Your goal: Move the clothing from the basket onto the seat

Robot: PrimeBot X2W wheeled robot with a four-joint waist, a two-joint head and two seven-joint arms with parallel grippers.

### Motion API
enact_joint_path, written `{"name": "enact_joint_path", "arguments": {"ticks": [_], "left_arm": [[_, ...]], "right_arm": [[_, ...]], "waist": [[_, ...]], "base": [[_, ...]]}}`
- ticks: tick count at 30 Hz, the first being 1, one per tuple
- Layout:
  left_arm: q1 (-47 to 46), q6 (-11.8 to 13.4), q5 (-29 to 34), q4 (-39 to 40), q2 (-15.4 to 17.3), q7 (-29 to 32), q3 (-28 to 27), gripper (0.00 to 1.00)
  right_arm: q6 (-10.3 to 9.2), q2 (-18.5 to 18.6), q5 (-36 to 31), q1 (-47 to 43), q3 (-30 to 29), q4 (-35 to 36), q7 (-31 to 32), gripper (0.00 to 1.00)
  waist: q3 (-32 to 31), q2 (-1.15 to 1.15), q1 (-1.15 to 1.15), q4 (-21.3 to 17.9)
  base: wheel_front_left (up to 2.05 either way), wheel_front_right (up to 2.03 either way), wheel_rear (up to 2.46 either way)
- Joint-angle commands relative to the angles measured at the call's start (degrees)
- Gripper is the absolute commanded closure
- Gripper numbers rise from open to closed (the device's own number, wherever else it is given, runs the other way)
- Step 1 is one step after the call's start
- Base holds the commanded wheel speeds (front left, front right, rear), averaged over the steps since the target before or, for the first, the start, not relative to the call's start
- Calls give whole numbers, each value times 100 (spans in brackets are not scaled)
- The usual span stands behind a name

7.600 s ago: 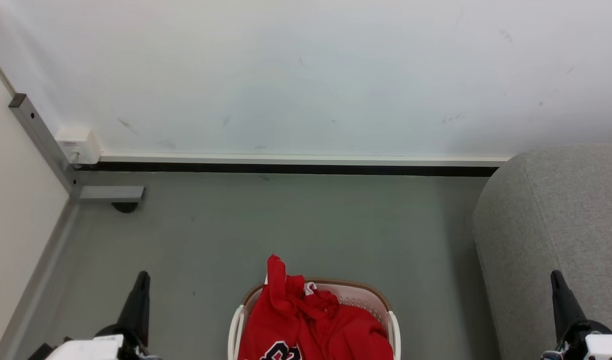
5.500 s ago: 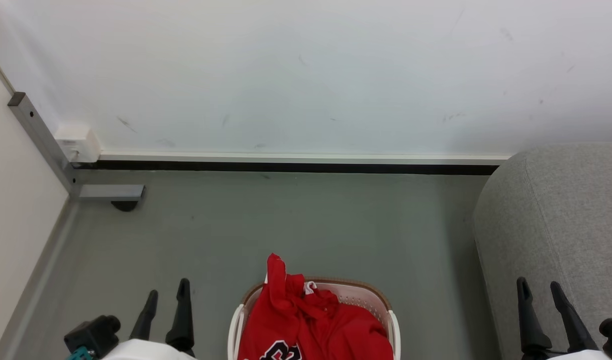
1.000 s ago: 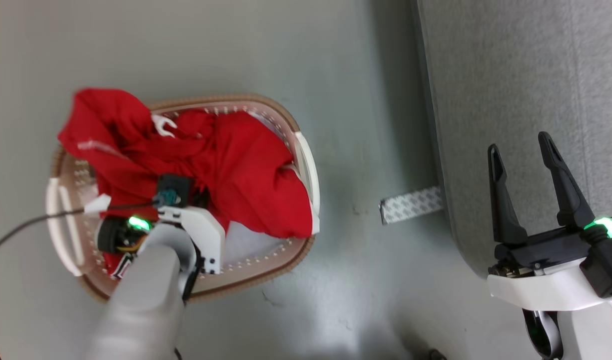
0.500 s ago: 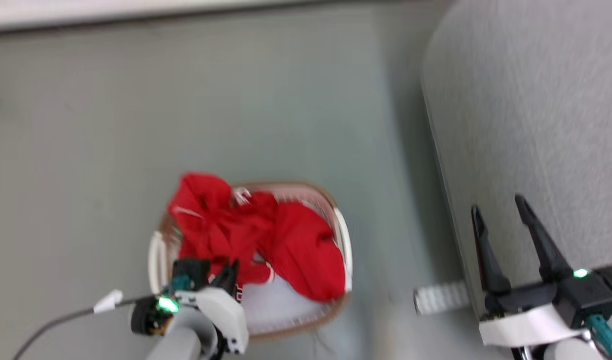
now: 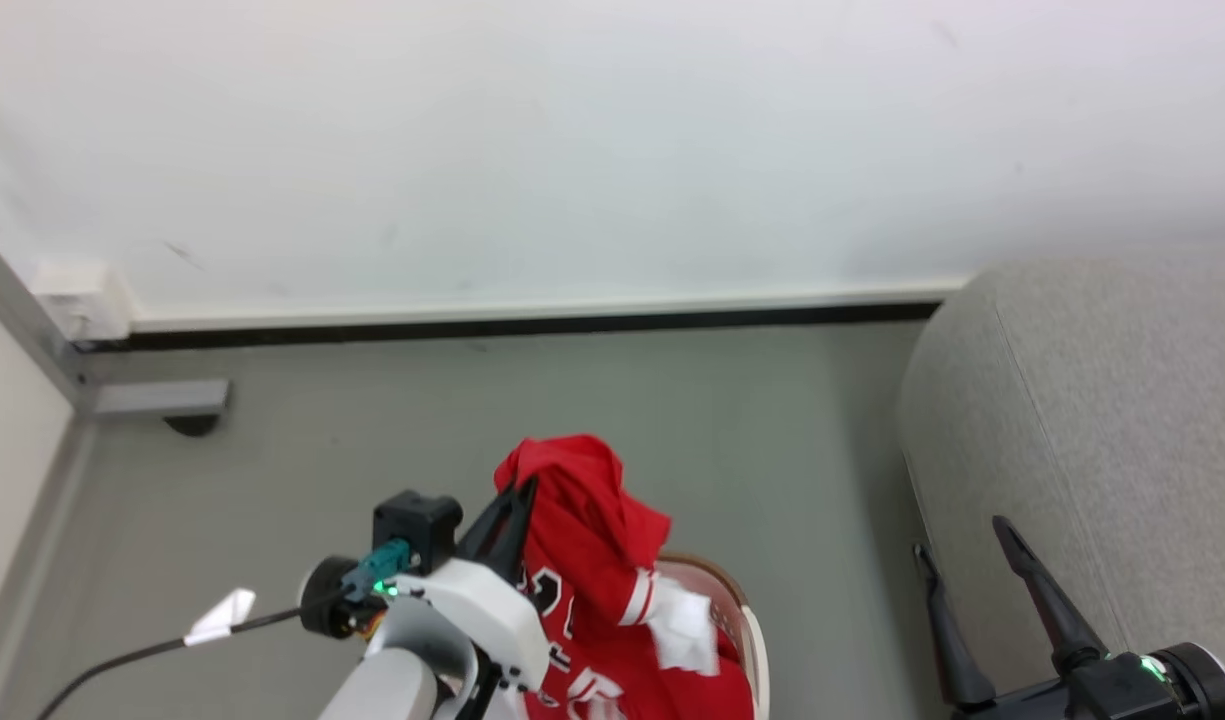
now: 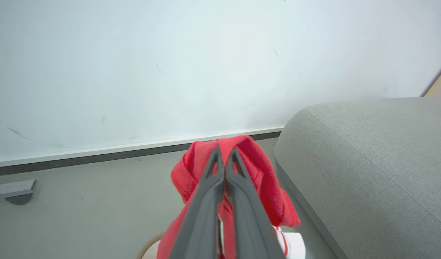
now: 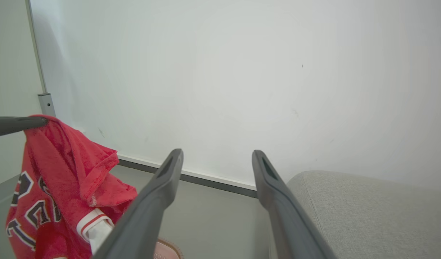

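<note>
The red clothing with black-white lettering and a striped white cuff hangs from my left gripper, which is shut on its top fold, lifted above the basket. Just a piece of the basket's brown rim and white wall shows beneath the garment. In the left wrist view the closed fingers pinch the clothing, with the grey seat to the right. My right gripper stands open and empty beside the seat. The right wrist view shows its gripper spread, the clothing hanging at left.
A white wall with a dark baseboard runs behind the grey floor. A metal post foot and a white wall box sit at the far left. A cable with a white tag trails from my left wrist.
The head camera has tilted up to the wall. My left gripper has come up out of the basket, shut on the red clothing, which now hangs above it. The right gripper has opened.
</note>
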State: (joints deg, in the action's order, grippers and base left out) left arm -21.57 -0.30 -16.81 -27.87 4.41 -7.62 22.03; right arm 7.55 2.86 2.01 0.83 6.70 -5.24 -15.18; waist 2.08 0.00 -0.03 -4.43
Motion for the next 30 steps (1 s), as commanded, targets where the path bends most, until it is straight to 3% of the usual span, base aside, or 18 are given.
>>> {"name": "enact_joint_path", "arguments": {"ticks": [1,8,14,19,24,30], "left_arm": [[87,30,43,178,58,69,-12,100],[261,156,27,1658,265,746,44,100],[293,196,62,2403,255,1112,211,100],[231,246,83,2648,229,1246,289,100],[165,258,85,2701,152,1289,422,100],[130,220,60,2756,31,1331,756,100]], "right_arm": [[-12,25,-1,-81,24,47,5,0],[-12,300,281,94,623,-3,5,0],[-12,599,373,517,1509,-179,5,0],[-12,868,611,1159,2522,-467,5,0],[-13,909,866,1825,3266,-862,5,0],[-12,751,876,2367,3650,-1486,5,0]], "waist": [[-298,0,3,221],[-497,0,3,236],[-568,0,3,230],[-595,0,3,212],[-627,0,3,238],[-661,0,3,292]], "base": [[0,0,0],[0,0,0],[0,0,0],[0,0,0],[0,0,0],[0,0,0]]}}
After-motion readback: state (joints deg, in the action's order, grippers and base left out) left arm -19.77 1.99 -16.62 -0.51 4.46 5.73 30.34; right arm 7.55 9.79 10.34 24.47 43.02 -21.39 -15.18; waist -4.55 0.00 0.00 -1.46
